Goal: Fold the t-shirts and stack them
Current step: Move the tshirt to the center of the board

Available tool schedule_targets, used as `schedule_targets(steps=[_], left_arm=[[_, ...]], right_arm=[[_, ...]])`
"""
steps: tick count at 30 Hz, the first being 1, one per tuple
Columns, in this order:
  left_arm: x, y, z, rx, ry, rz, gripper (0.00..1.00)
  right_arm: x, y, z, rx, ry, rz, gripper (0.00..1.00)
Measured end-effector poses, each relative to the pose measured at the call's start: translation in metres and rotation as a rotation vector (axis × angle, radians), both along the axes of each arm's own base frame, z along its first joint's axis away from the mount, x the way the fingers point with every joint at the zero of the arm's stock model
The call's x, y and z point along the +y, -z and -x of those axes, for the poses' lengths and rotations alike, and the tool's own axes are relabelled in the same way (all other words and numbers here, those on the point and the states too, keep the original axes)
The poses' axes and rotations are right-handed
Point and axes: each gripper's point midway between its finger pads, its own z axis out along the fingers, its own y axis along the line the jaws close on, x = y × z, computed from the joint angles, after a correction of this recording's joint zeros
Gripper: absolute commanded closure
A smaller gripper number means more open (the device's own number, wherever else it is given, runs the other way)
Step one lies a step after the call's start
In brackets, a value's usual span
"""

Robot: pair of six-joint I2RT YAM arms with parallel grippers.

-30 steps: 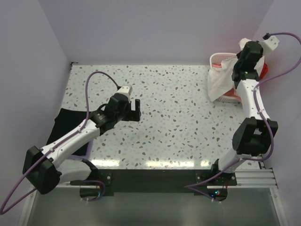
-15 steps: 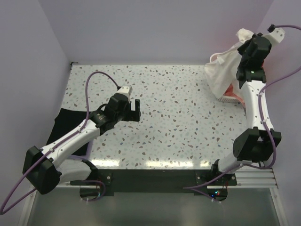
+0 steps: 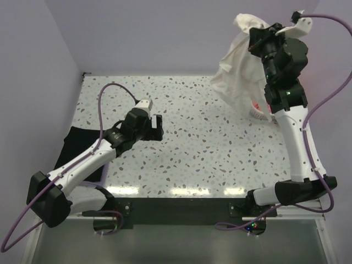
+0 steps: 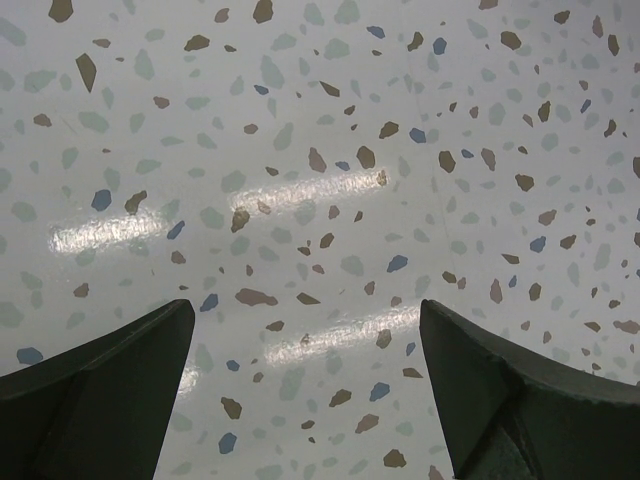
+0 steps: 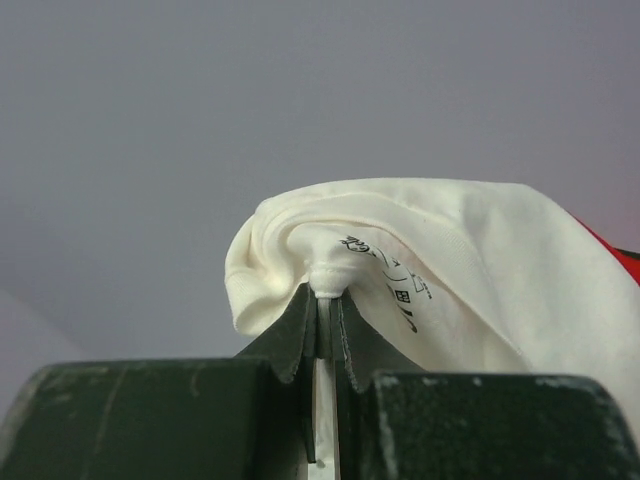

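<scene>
My right gripper [image 3: 257, 34] is shut on the cream-white t-shirt [image 3: 236, 71] and holds it high above the table's far right corner; the shirt hangs down from the jaws. In the right wrist view the fingers pinch a fold of the cream-white t-shirt [image 5: 400, 250] at my right gripper [image 5: 325, 300], with black print and a bit of red showing. A black t-shirt [image 3: 82, 144] lies flat at the table's left edge, partly under my left arm. My left gripper [image 3: 156, 127] is open and empty above bare table; my left gripper [image 4: 305, 375] shows only tabletop between its fingers.
The white basket [image 3: 256, 111] is mostly hidden behind the hanging shirt at the far right, with red cloth [image 3: 268, 107] in it. A lavender edge [image 3: 103, 177] shows under the black shirt. The terrazzo tabletop [image 3: 209, 143] is walled on three sides.
My right gripper has risen and swung left with the cream-white shirt, pulling it up out of the basket. My left arm has barely moved.
</scene>
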Motion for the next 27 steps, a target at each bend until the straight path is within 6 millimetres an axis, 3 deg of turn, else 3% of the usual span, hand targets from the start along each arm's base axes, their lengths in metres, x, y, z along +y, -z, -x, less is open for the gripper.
schedule_targets(steps=[2, 5, 11, 13, 14, 15, 17, 18, 19, 23, 27], left_arm=[[0.0, -0.001, 0.0, -0.002, -0.002, 0.002, 0.0], [0.001, -0.003, 0.0, -0.007, -0.002, 0.004, 0.0], [0.003, -0.008, -0.001, -0.024, -0.012, 0.008, 0.0], [0.004, -0.009, -0.001, -0.029, -0.016, 0.008, 0.0], [0.005, -0.01, -0.001, -0.03, -0.018, 0.008, 0.0], [0.005, -0.01, -0.002, -0.03, -0.021, 0.008, 0.0], [0.007, -0.01, -0.002, -0.031, -0.026, 0.007, 0.0], [0.007, -0.01, -0.003, -0.031, -0.027, 0.007, 0.0], [0.008, -0.009, -0.003, -0.031, -0.029, 0.007, 0.0], [0.009, -0.009, -0.004, -0.031, -0.033, 0.005, 0.0], [0.007, -0.006, -0.005, -0.021, -0.031, 0.004, 0.0]], right_arm=[[0.033, 0.003, 0.004, 0.013, -0.092, 0.007, 1.0], [0.065, 0.017, 0.006, 0.057, -0.179, 0.018, 1.0], [0.112, 0.06, -0.009, 0.171, -0.268, 0.046, 0.94], [0.12, 0.08, -0.018, 0.224, -0.276, 0.059, 0.89], [0.122, 0.092, -0.024, 0.254, -0.276, 0.064, 0.81], [0.124, 0.104, -0.03, 0.28, -0.276, 0.068, 0.64], [0.127, 0.128, -0.038, 0.335, -0.275, 0.08, 0.47], [0.128, 0.144, -0.041, 0.377, -0.274, 0.089, 0.33], [0.128, 0.15, -0.043, 0.394, -0.273, 0.094, 0.28], [0.128, 0.194, -0.042, 0.489, -0.269, 0.112, 0.24], [0.115, 0.259, -0.016, 0.625, -0.245, 0.132, 0.25]])
